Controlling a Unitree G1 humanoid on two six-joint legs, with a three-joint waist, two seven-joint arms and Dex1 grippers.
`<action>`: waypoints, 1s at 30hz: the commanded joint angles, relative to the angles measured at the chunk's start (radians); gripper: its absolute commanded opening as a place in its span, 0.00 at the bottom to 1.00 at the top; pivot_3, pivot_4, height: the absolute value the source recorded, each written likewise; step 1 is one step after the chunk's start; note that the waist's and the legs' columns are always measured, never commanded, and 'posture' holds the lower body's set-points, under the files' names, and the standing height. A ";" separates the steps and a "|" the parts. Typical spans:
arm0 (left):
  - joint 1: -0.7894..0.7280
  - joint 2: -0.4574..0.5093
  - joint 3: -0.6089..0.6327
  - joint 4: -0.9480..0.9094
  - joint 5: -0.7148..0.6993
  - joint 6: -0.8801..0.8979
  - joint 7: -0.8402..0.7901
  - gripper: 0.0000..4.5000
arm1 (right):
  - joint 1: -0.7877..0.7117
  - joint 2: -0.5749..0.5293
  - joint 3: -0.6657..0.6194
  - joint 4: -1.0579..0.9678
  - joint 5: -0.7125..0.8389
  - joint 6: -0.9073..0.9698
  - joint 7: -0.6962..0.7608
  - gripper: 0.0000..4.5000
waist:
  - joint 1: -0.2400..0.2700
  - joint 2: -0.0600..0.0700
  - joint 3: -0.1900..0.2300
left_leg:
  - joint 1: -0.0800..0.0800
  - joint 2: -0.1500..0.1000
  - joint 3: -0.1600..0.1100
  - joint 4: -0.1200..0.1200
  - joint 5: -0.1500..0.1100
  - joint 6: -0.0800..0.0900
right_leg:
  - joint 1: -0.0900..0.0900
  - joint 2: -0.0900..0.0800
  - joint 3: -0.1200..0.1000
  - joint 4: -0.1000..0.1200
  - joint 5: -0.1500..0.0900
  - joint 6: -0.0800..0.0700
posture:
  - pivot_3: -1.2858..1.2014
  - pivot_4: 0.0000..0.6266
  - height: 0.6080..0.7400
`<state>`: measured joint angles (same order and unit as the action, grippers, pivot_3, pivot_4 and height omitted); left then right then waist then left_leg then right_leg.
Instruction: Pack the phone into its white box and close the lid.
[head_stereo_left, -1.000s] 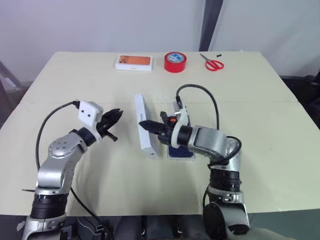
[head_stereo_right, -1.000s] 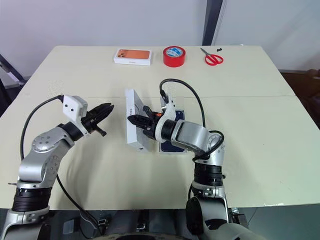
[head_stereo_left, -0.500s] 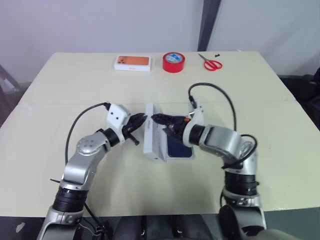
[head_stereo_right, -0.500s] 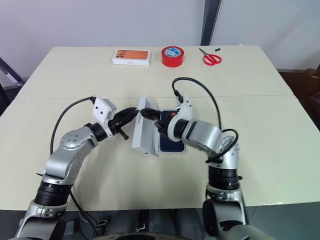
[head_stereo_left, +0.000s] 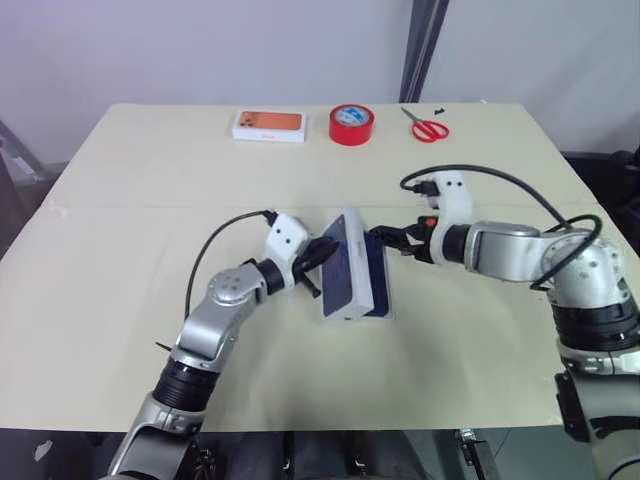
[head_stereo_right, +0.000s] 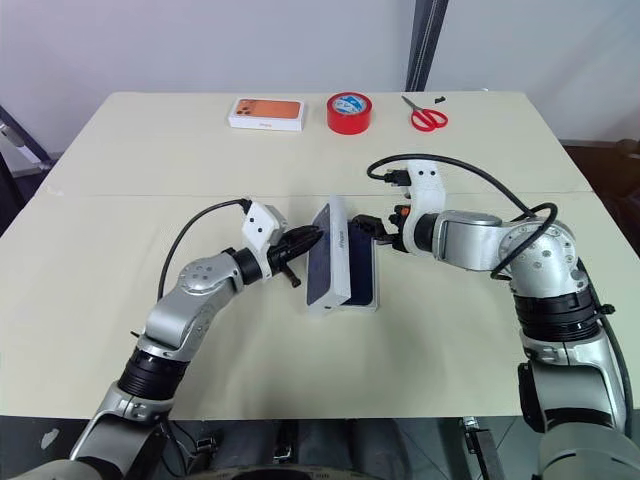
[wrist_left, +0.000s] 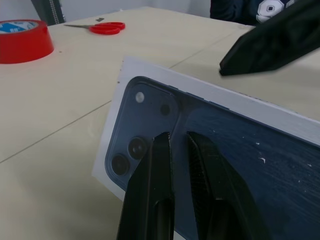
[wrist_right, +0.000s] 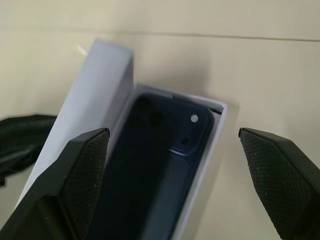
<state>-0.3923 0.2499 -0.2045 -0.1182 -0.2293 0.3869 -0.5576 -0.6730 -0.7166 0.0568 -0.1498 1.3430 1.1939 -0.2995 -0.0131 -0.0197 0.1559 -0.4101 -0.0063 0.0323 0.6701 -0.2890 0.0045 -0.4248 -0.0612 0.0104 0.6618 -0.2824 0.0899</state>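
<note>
Pressing my left claw (head_stereo_right: 303, 243), fingers together, against the printed face of the lid (head_stereo_right: 326, 255), I keep it tilted over the white box (head_stereo_right: 365, 296) holding the phone (wrist_right: 150, 165); right claw (head_stereo_right: 372, 226), spread wide, stands just beside, clear for closing on the surface (head_stereo_right: 150, 160).

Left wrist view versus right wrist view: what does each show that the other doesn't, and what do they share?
Left wrist: the lid's printed outer face, with the shut left pincer against it, plus red tape and scissors. Right wrist: the phone lying in the white box, between the open right pincer's fingers. Shared: the lid, tilted over the box, and the table.
</note>
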 joint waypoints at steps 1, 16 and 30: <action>-0.004 -0.011 0.028 -0.015 -0.009 0.003 0.014 0.12 | -0.010 -0.048 0.010 -0.057 -0.146 -0.013 0.122 0.85 | 0.001 0.000 0.000 | 0.000 0.000 0.000 0.000 0.000 0.000 | 0.000 0.000 0.000 0.000 0.000 0.000 | 0.52 0.24 0.88; -0.027 -0.057 0.026 -0.030 -0.044 0.057 0.011 0.12 | 0.008 -0.111 0.096 -0.129 -0.606 -0.088 0.471 0.01 | 0.004 0.000 0.000 | 0.000 0.000 0.000 0.000 0.000 0.000 | 0.000 -0.001 0.000 -0.001 0.000 0.000 | 0.52 0.24 0.88; -0.063 -0.079 0.079 -0.071 -0.075 0.102 0.038 0.12 | 0.049 -0.097 0.117 -0.162 -0.820 -0.106 0.601 0.01 | 0.001 0.000 0.000 | 0.000 -0.001 0.000 0.000 0.000 0.000 | 0.000 -0.001 0.000 0.000 0.000 0.000 | 0.52 0.24 0.88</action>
<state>-0.4429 0.1672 -0.1676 -0.1309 -0.2758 0.4824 -0.5273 -0.6238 -0.8030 0.1723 -0.2677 0.5549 1.1168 0.2777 -0.0124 -0.0198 0.1560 -0.4100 -0.0069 0.0319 0.6703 -0.2890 0.0044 -0.4247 -0.0620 0.0103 0.6615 -0.2824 0.0898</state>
